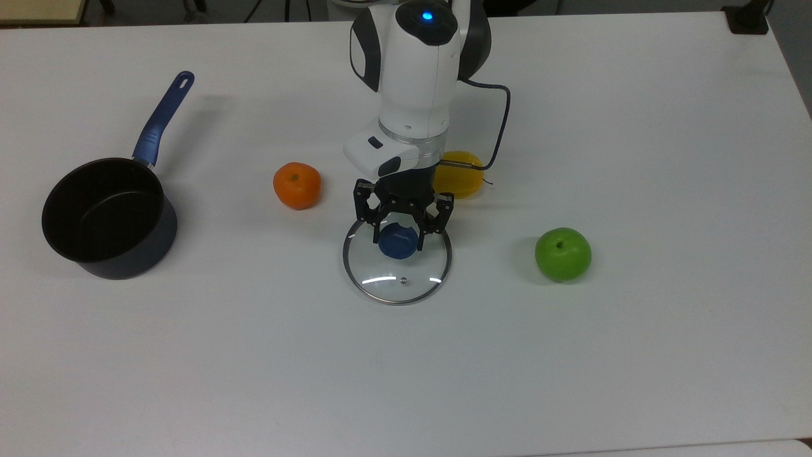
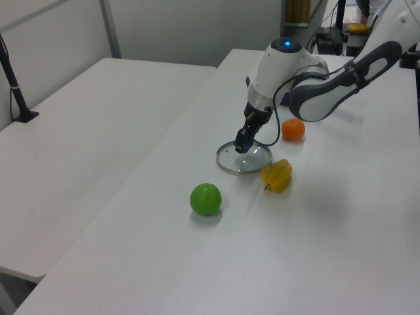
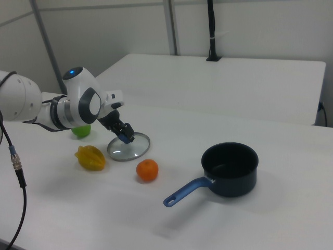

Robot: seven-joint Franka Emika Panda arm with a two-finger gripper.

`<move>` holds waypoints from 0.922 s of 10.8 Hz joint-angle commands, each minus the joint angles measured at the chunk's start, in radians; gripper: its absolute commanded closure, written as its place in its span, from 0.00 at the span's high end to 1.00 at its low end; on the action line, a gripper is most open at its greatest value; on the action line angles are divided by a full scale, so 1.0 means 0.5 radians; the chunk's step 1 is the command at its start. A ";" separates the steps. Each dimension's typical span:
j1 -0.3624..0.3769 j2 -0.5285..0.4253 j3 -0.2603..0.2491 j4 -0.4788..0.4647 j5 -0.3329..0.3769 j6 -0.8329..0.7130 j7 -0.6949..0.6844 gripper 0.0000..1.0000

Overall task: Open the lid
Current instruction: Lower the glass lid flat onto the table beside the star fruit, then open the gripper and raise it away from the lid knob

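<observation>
In the top view, lid (image 1: 397, 266) lies between orange (image 1: 297, 185) and apple (image 1: 563, 254).

orange (image 1: 297, 185) and yellow fruit (image 1: 462, 179) flanking gripper (image 1: 402, 227), apple (image 1: 563, 254) apart

White table (image 1: 634, 355), open saucepan (image 1: 109, 217), orange (image 1: 297, 185), glass lid (image 1: 397, 263), yellow fruit (image 1: 462, 182), green apple (image 1: 563, 254)

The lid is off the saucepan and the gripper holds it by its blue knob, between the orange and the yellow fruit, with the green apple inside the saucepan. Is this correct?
Almost. The green apple is not inside the saucepan; the top view shows it on the table at the top view's right, and the pan is empty. The rest holds: the gripper is at the blue knob of the lid.
</observation>
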 commanded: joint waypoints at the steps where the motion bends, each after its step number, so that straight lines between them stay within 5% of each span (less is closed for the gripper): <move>1: 0.021 0.027 -0.026 0.009 -0.049 0.059 0.035 0.92; 2: 0.018 0.024 -0.026 0.012 -0.046 0.055 0.035 1.00; 5: 0.002 -0.104 -0.026 0.012 -0.043 -0.027 0.026 1.00; 10: -0.068 -0.539 -0.032 0.009 0.055 -0.781 -0.314 1.00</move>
